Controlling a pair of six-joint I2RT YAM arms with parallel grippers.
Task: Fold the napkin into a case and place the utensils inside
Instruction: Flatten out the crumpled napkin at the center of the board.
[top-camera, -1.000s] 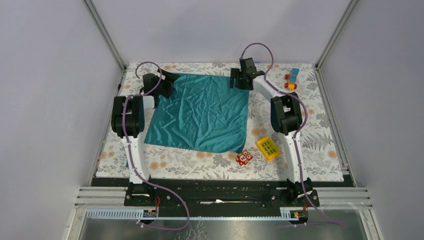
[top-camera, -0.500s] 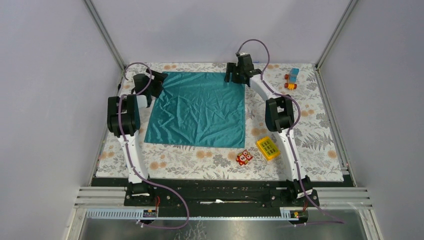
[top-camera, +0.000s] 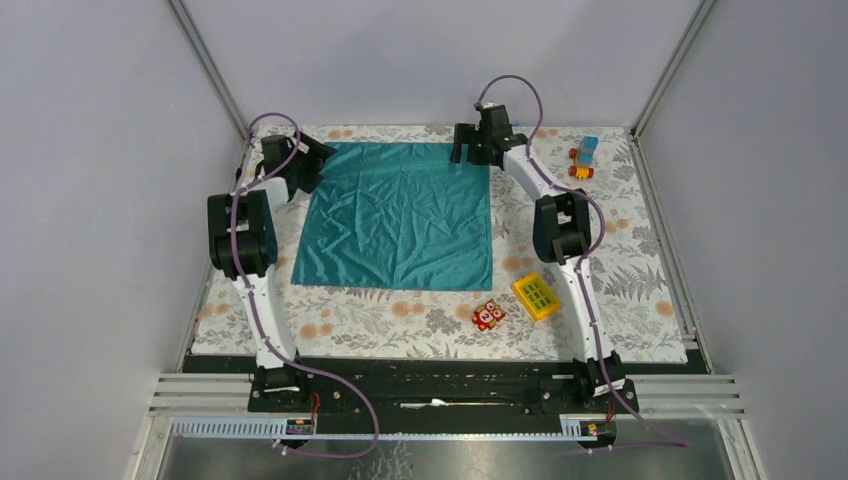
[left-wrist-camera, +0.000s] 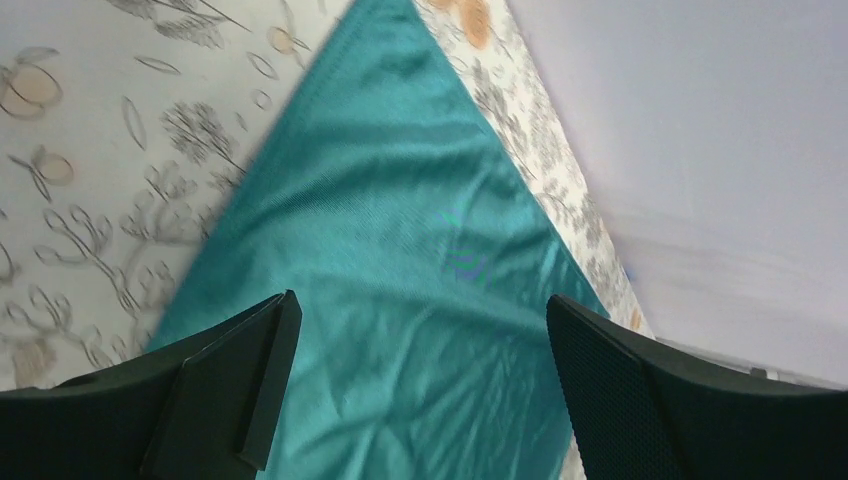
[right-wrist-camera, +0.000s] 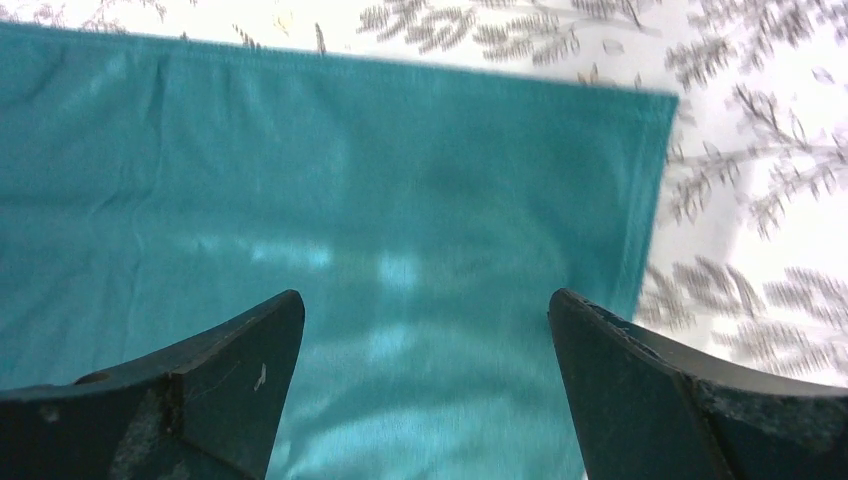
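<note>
Napkin (top-camera: 400, 215), teal, one: spread open in a single layer on the flowered table cover (top-camera: 640, 290), creased and unfolded, in the far half of the table between my two arms.

Near edge: a red owl toy (top-camera: 488, 315) and a yellow gridded block (top-camera: 536, 296) sit off its near right corner, neither touching the cloth.

Far left corner: my left claw (top-camera: 312, 160) hangs over it, fingers spread wide, nothing pinched. The cloth runs ahead between them to its point.

Far right corner: my right claw (top-camera: 470, 150) hangs over it, fingers likewise spread wide. The cloth is flat beneath and not gripped, with its hem and corner just ahead of the tips.

Farther right, well apart: a small toy car (top-camera: 583, 158).
</note>
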